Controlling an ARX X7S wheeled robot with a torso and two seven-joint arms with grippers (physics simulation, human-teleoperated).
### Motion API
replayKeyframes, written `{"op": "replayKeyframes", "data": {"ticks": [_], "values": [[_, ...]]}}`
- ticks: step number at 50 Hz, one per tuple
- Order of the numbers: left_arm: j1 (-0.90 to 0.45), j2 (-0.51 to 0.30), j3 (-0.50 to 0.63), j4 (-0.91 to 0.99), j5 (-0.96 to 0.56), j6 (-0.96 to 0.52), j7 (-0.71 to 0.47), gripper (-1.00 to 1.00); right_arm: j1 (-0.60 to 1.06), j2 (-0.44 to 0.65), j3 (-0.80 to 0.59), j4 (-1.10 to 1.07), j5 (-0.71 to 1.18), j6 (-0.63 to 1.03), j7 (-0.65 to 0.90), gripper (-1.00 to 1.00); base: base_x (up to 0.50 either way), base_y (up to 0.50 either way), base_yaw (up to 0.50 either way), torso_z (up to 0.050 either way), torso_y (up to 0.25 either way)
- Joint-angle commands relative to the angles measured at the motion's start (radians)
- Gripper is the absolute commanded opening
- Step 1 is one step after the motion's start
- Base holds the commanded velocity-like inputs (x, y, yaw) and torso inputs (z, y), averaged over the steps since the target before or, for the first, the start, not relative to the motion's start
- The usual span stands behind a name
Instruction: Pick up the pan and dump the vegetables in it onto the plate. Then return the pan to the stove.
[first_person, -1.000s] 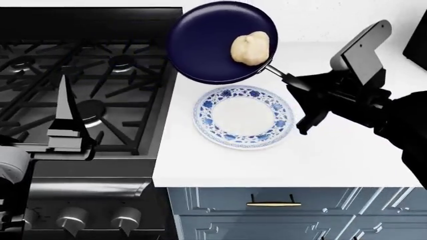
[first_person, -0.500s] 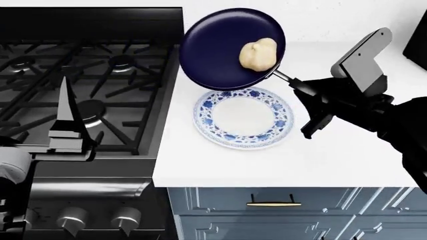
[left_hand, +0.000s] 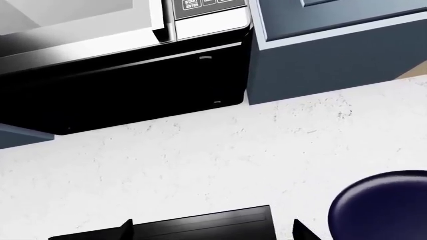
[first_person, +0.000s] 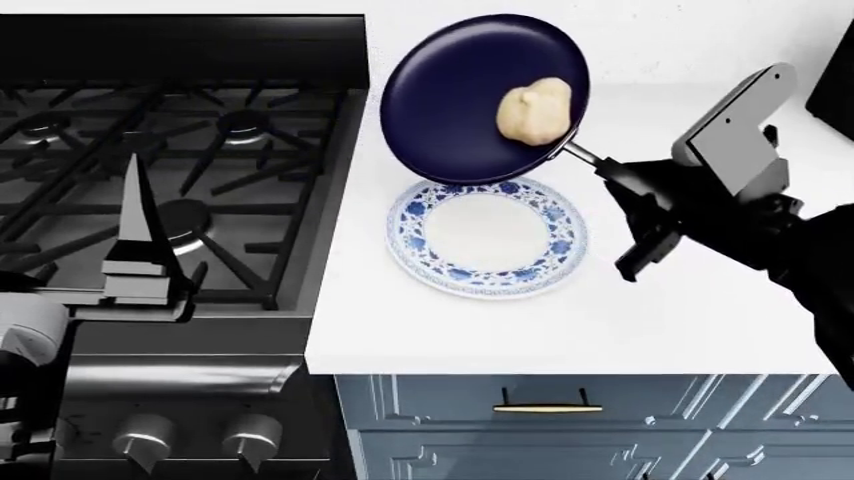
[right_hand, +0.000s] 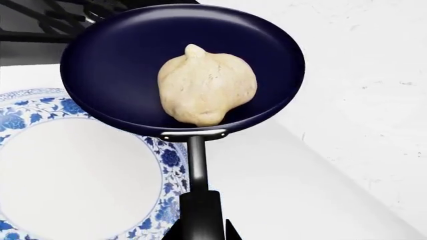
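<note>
Now vegetables beyond right fingers

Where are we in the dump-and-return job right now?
Done: the pan is off the stove, held by its handle in the right gripper. In hand: it hangs tilted by the plate's far rim, vegetable inside. Left: tipping it onto the bare plate, then returning the pan.

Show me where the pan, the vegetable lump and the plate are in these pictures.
pan (first_person: 447, 100): head view, bare navy floor of the pan.
vegetable lump (right_hand: 207, 89): right wrist view, middle of the cream knob.
plate (first_person: 487, 232): head view, plain white centre, below the pan.
</note>
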Motion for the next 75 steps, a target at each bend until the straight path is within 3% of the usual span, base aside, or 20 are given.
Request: {"op": "replayKeyframes", "data": {"ticks": [1,45,64,75], "values": [[0.008,0.000,0.005,-0.008,0.006,0.011,0.001,1.00,0.011,0.017,0.018,-0.013,-0.063,-0.069,0.018,-1.00,0.00,0.00,0.00,0.000,0.000],[0.009,-0.007,0.013,-0.011,0.002,0.017,-0.010,1.00,0.013,0.035,-0.043,0.058,-0.226,-0.232,0.066,-1.00,0.00,0.00,0.00,0.000,0.002],[0.008,-0.012,0.016,-0.009,-0.001,0.014,-0.016,1.00,0.006,0.038,-0.050,0.071,-0.234,-0.241,0.065,-1.00,0.00,0.00,0.00,0.001,0.002],[0.009,-0.011,0.024,-0.011,0.000,0.017,-0.018,1.00,0.012,0.015,0.013,0.086,-0.184,-0.219,0.108,-1.00,0.00,0.00,0.00,0.000,0.002]]}}
